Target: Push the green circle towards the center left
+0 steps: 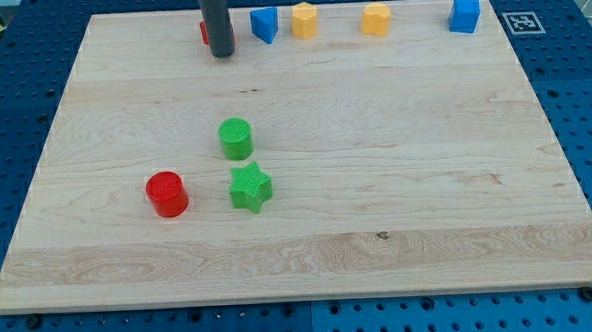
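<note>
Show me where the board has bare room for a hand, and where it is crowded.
Bare: the whole right half below the top row, and the bottom strip under the red cylinder. Crowded: the top edge, with my tip, blue blocks and yellow blocks; also around the green circle and green star.

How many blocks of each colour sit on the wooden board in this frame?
Green: 2, the green circle and green star.
Red: 2, the red cylinder and a red block mostly hidden behind my tip.
Blue: 2.
Yellow: 2.
Total: 8.
</note>
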Robot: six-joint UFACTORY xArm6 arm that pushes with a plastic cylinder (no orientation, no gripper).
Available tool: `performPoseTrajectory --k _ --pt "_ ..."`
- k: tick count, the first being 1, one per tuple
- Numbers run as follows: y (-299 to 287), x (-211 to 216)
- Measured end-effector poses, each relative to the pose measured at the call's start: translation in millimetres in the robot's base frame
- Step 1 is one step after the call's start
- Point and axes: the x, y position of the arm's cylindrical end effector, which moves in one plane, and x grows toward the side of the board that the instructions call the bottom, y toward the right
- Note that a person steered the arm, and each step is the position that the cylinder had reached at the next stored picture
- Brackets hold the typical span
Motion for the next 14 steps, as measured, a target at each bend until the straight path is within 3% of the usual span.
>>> performPoseTrajectory --k 1,2,5,8,10,14 --pt "-2.4 -4.4" --pt "0.2 30.2" --pt "87.4 138.7" --pt "60.7 193.5" --pt "21.4 148.0" --pt "-39.6 144.0"
